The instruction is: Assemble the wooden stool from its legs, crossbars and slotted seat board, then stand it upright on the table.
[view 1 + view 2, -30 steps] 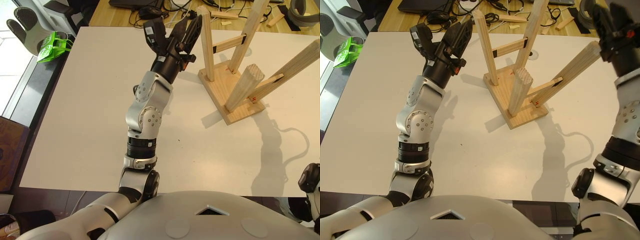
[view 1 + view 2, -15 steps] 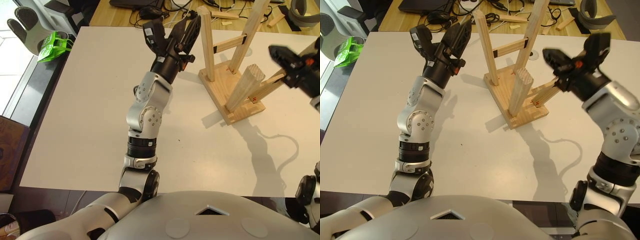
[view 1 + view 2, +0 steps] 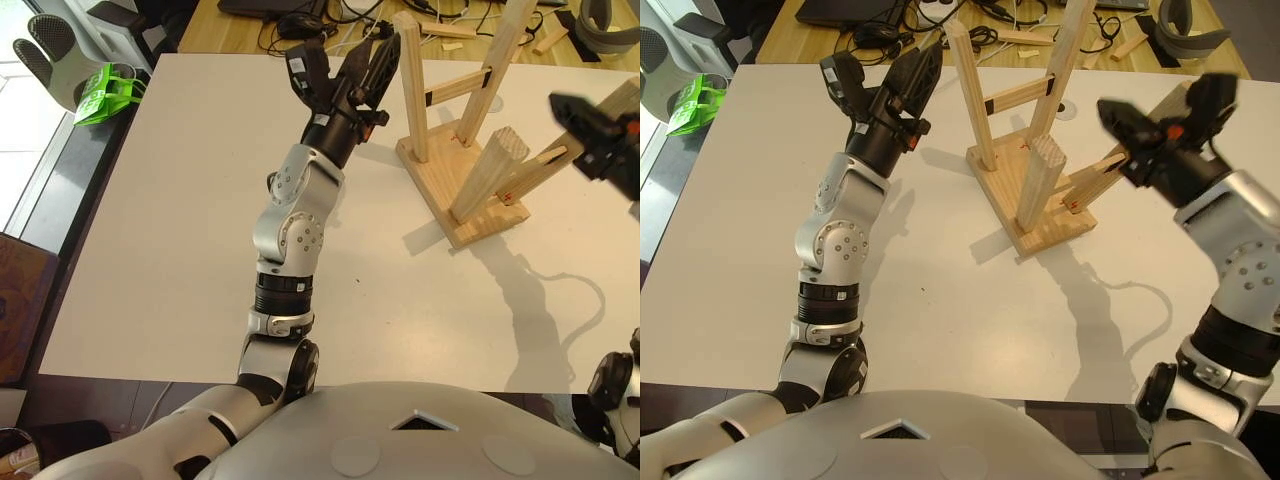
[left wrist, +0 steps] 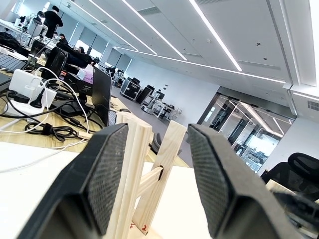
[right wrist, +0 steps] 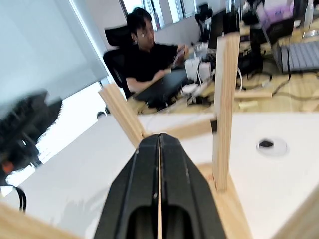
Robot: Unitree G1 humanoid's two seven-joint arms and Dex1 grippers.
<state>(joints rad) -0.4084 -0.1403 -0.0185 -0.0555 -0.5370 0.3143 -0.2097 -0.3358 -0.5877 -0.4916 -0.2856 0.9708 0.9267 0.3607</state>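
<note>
White table (image 3: 180, 200) held pale wooden stool (image 3: 1038, 225) upside down, seat board (image 3: 435, 195) flat, 4 legs (image 3: 1041, 185) up; left gripper (image 3: 378, 62) part open, empty, beside far leg (image 3: 414, 95); right gripper (image 5: 159, 144) closed, empty; likely light, stiff; grip leg low.

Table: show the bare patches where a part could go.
Free: the table's wide stretch left of the left hand, and the near strip in front of the stool. Crowded: around the stool, between that hand and the right hand.
</note>
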